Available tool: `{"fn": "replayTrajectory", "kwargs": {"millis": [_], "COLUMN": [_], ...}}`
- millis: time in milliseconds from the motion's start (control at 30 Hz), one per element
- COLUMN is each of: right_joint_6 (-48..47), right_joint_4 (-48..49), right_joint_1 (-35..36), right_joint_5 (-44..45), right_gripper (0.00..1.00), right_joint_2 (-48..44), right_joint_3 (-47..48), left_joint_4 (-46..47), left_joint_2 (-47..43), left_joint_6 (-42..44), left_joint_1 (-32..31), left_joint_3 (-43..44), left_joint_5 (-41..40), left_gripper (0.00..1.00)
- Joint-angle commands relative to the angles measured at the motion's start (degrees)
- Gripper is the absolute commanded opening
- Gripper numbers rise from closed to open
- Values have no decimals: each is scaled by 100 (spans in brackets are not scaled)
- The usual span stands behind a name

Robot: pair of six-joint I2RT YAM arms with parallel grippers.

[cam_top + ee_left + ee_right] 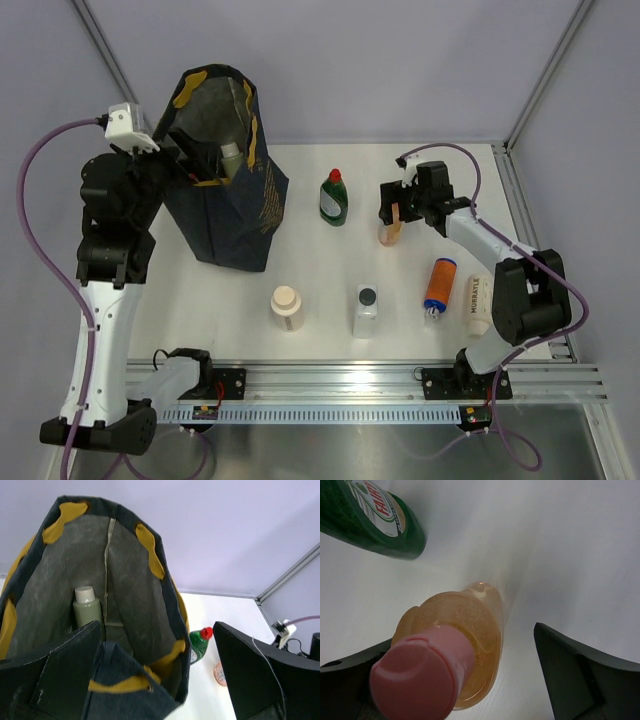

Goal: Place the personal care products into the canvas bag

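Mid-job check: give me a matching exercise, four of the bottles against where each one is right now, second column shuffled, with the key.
Things
1. green bottle with red cap
2. peach bottle with pink cap
3. orange bottle
4. grey-green bottle

Places
A. inside the canvas bag
B. lying on its side on the table
C. between the open fingers of the right gripper
D. standing upright between the canvas bag and the right gripper

Pairs: 1-D, 2-C, 3-B, 4-A
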Motion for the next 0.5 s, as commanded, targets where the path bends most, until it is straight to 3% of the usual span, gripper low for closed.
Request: {"fn": "replayTrajectory", "kwargs": {"millis": [0, 133, 200, 333, 400, 433, 467], "right_joint_6": [169, 310, 275, 248, 39, -111, -216], "right_joint_4": [615, 922, 904, 983, 721, 502, 39], "right_joint_1": [97, 114, 115, 115, 123, 106, 97], "right_joint_5": [334, 246, 317, 396, 177, 81, -181], "right_gripper": [93, 70, 50, 23, 15, 4, 0], "right_joint_2": [179, 179, 162, -145, -277, -339, -374], "right_joint_3": [65, 4, 4, -145, -6, 108, 423], "left_joint_4": [70, -185, -299, -335, -326, -326, -334], "left_joint_2": [-528, -829, -873, -1022, -1066, -1075, -1101], "left_joint_6": [-104, 89, 124, 142, 142, 142, 142], "left_joint_1": [29, 29, 29, 29, 29, 29, 29], "left_joint_3": [-378, -520, -485, -537, -590, -599, -607], "left_joint_5": [27, -149, -132, -96, -26, 0, 35], "left_gripper": [99, 99, 99, 99, 99, 99, 99]}}
